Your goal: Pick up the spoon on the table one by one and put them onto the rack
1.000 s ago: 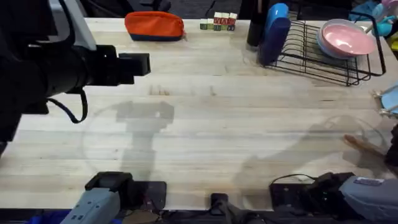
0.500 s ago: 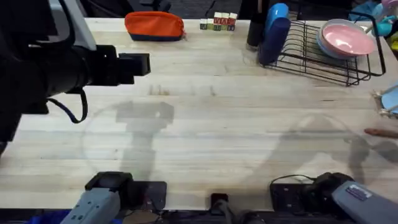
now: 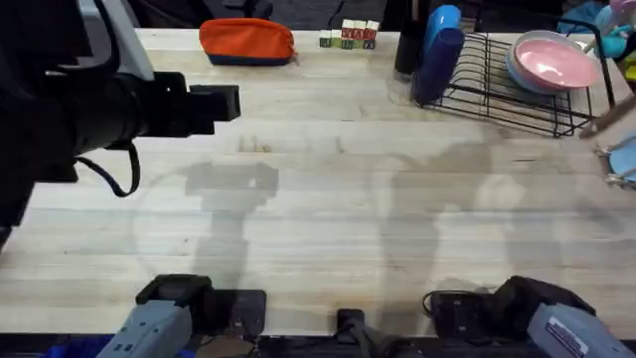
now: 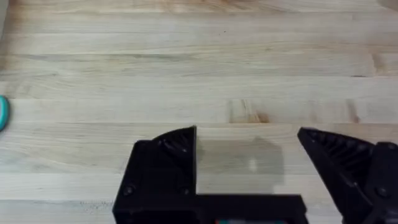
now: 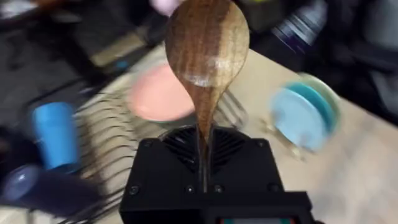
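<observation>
Pinching the spoon (image 5: 207, 56) by its thin handle beside the rack (image 5: 99, 155), the right hand (image 5: 205, 158) could let it pivot or slip through the wires, while the left hand (image 4: 249, 162) hangs spread over the tabletop (image 4: 199, 68).

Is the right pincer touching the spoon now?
Touching. In the right wrist view the right pincer is shut on the handle of the spoon, whose bowl stands out beyond the fingers, beside the rack.

From overhead we look down across the table (image 3: 328, 219), rack (image 3: 517, 94) at two o'clock; our right wrist view hovers near the same rack (image 5: 106, 155), our left wrist high over bare planks.
</observation>
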Motion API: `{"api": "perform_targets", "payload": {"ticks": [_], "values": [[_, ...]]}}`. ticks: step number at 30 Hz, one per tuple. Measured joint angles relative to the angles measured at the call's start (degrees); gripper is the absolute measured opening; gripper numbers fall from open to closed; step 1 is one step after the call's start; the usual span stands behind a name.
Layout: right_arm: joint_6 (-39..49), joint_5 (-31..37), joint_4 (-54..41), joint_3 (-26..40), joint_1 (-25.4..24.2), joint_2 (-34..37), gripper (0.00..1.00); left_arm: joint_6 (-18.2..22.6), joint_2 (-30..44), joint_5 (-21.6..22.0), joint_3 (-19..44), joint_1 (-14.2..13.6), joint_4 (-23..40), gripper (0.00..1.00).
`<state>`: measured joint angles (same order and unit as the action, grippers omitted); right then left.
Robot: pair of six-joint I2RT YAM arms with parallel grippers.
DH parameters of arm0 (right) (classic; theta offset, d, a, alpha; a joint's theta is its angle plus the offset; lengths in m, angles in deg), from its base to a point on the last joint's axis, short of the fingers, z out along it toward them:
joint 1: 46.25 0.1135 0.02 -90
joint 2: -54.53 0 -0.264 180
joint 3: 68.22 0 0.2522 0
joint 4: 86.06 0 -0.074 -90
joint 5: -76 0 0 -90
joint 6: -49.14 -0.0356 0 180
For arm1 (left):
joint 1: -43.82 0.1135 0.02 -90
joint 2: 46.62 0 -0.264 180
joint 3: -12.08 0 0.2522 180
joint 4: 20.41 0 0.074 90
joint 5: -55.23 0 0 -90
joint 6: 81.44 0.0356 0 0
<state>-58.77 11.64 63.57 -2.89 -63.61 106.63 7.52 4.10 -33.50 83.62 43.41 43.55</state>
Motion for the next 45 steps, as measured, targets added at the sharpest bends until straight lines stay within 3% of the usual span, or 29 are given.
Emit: {"api": "perform_targets", "payload": {"ticks": [6,15,29,37,45], "values": [[7.29,-0.08,11.15,-0.02,11.41,1.05,0.032,0.00,0.02,0.00,0.00,0.00,0.00,0.993],[11.87,-0.17,25.44,-0.04,19.07,8.34,0.032,0.00,0.00,0.00,0.00,0.00,0.23,0.993],[15.18,-0.65,51.45,-0.04,24.23,20.18,0.032,0.00,0.02,0.00,0.00,0.00,0.44,0.993],[15.35,-6.85,58.24,-0.04,24.36,25.77,0.032,0.00,0.02,0.00,0.00,0.00,0.44,0.993],[15.36,-8.42,67.14,0.02,24.36,29.61,0.032,0.00,0.02,0.00,0.00,0.00,0.44,0.994]]}}
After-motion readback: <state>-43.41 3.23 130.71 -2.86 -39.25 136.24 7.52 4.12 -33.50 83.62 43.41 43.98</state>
